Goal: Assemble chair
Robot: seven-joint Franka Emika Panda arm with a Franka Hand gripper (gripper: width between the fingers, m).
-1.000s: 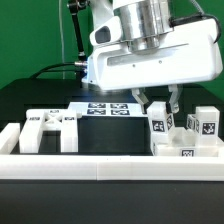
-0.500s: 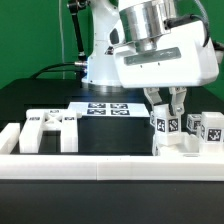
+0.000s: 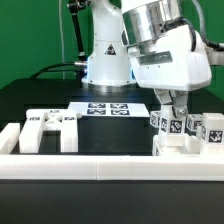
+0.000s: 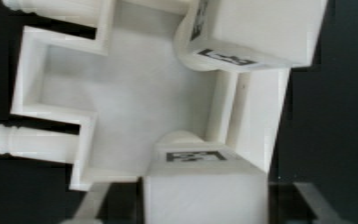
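Shifted toward the exterior view's right, the claw (image 3: 172, 114) stays clamped on a chair part (image 3: 172, 128).

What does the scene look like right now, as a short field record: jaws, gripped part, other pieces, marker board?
jaws: shut on tagged chair part, exterior view's right
neighbours: more tagged blocks beside it, touching or not unclear
frame piece: exterior view's left, lying free
marker board: flat, behind centre
front rail: white, along the near edge
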